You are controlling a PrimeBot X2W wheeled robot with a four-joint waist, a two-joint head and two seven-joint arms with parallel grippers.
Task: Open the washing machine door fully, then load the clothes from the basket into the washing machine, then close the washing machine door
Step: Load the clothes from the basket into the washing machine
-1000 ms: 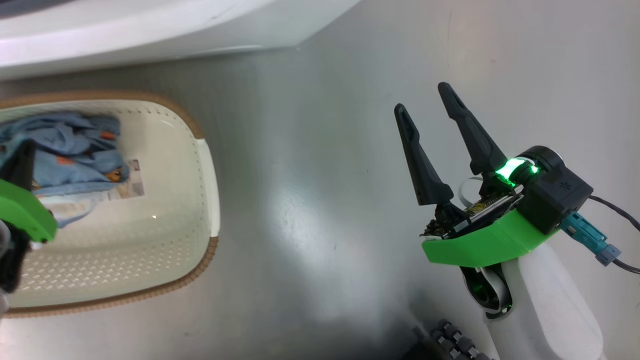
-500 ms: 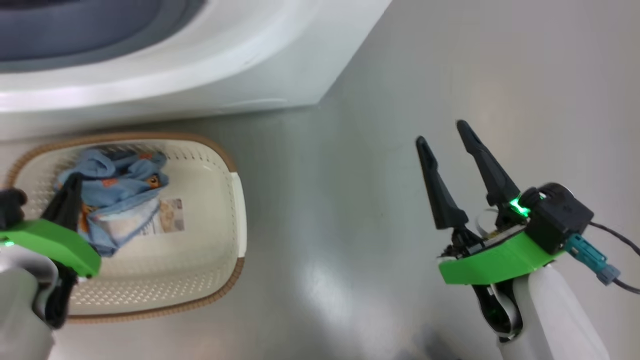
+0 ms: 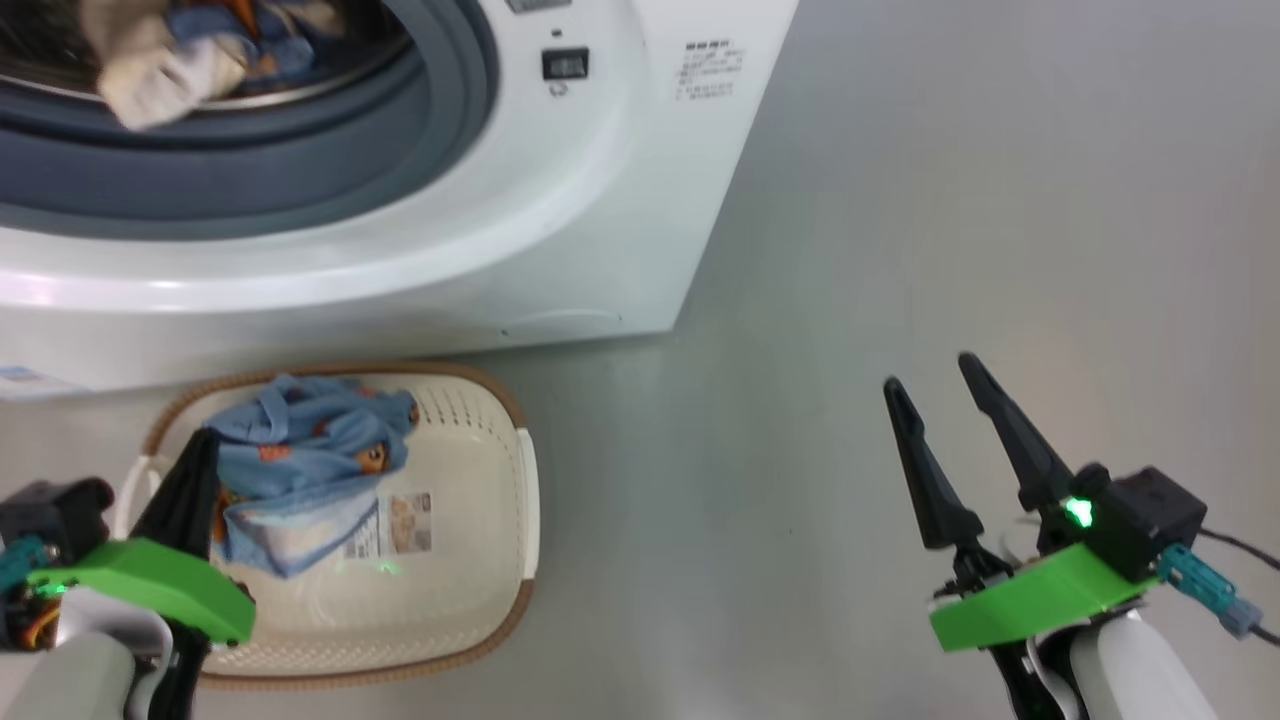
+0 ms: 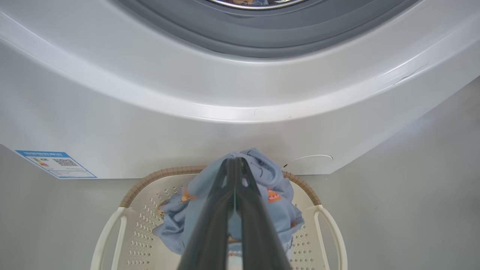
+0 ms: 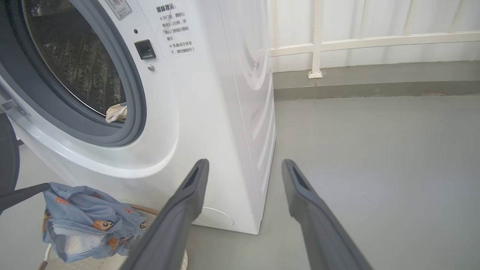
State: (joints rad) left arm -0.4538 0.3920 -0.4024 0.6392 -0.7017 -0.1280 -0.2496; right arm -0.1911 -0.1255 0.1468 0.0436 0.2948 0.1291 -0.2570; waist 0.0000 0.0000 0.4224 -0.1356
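The washing machine point(image 3: 560, 200) stands open, its drum holding a cream piece point(image 3: 150, 65) and blue fabric. A sliver of the door's black ring point(image 5: 7, 150) shows beside the hinge, swung away from the opening. My left gripper point(image 3: 205, 440) is shut on a light blue printed garment point(image 3: 300, 450), which hangs bunched above the basket point(image 3: 525, 500). From the left wrist, the closed fingers point(image 4: 234, 161) pinch the garment point(image 4: 277, 202) in front of the machine's white front. My right gripper point(image 3: 928, 375) hangs open and empty over the floor to the right of the machine, fingertips point(image 5: 200, 168) spread wide.
Grey floor point(image 3: 950, 200) stretches to the right of the machine. A white railing and low wall point(image 5: 375, 41) run behind it. A blue label sticker point(image 4: 56, 164) and a round flap point(image 5: 215, 217) sit low on the machine's front. A paper label point(image 3: 390, 525) lies inside the basket.
The head camera has tilted up, bringing the machine's opening into view. My left gripper has lifted the blue garment off the basket's bottom. The right gripper stays open.
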